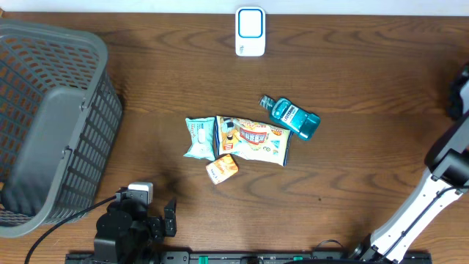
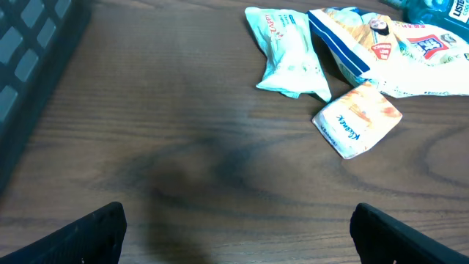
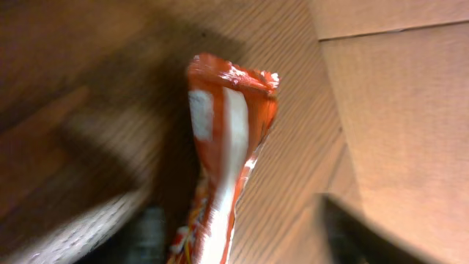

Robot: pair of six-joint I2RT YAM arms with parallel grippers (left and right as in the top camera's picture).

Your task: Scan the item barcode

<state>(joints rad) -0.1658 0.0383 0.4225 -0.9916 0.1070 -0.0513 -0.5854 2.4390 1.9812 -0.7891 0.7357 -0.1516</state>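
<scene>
An orange-red and white packet (image 3: 223, 147) stands upright between the fingers of my right gripper (image 3: 256, 238) in the blurred right wrist view. The jaws stand apart, with a gap of bare wood between the packet and the right-hand finger (image 3: 366, 235). In the overhead view the right arm (image 1: 447, 172) shows at the right edge. The white scanner (image 1: 250, 31) stands at the back middle of the table. My left gripper (image 2: 238, 235) is open and empty low at the front left, short of an orange tissue pack (image 2: 357, 119).
A grey basket (image 1: 51, 125) fills the left side. In the middle lie a teal mouthwash bottle (image 1: 292, 117), a snack bag (image 1: 253, 139), a teal wipes packet (image 1: 199, 138) and the tissue pack (image 1: 222, 169). A cardboard box (image 3: 396, 110) stands beside the right gripper.
</scene>
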